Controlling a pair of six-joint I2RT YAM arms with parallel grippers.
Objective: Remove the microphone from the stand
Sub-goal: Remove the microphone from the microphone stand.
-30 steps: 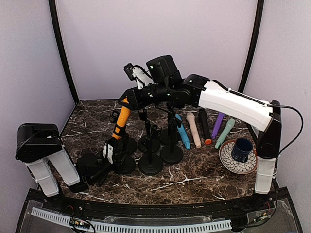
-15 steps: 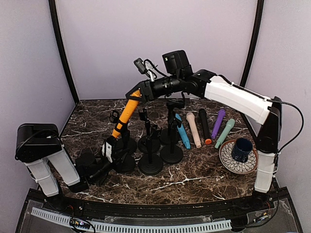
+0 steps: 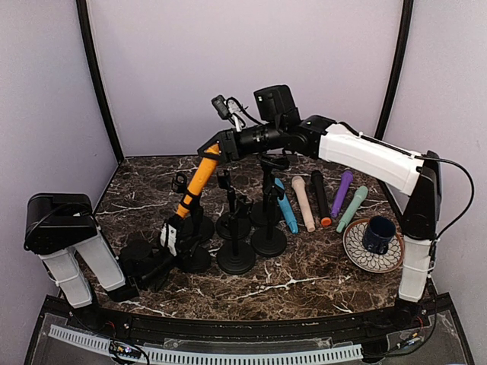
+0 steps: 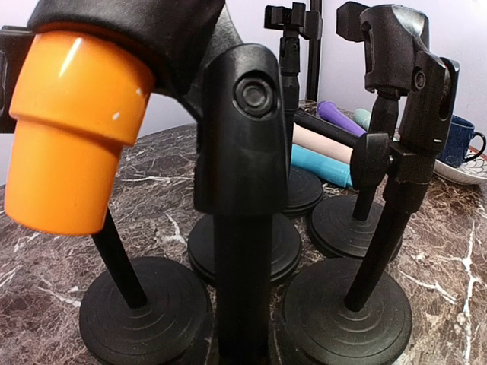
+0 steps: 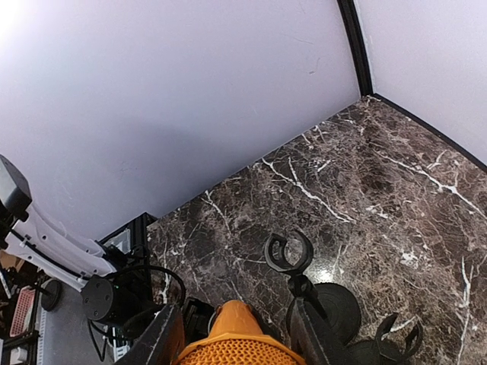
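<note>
Pinching the mesh head of the orange mic [image 5: 237,348], the right jaws sit at the bottom edge of the right wrist view, with one finger [image 5: 163,338] on each side of the head. In the top view they hold the head up at centre frame, well above the table [image 3: 304,274]. From there the mic slants down toward the lower left.

The mic's tail end fills the upper left of the left wrist view. A black clip [image 4: 137,23] wraps the shaft just above the tail. The clip joins the knuckle of a stand [image 4: 243,228], whose post runs down the middle of that view to its bottom edge. The mic is thus still seated in the stand.

The left jaws are pressed together, low at the left of the cluster of stands in the top view. I cannot tell whether they pinch the post.

Other stands [image 3: 236,257], black with round bases, crowd close around at centre frame, and several of their clips are open and bare.

To the right of them, five loose mics [image 3: 304,204] lie side by side on the marble: blue, beige, black, purple and green. At the right edge, below the green one, a dark blue mug [image 3: 378,234] stands upright on a patterned plate [image 3: 356,257].
</note>
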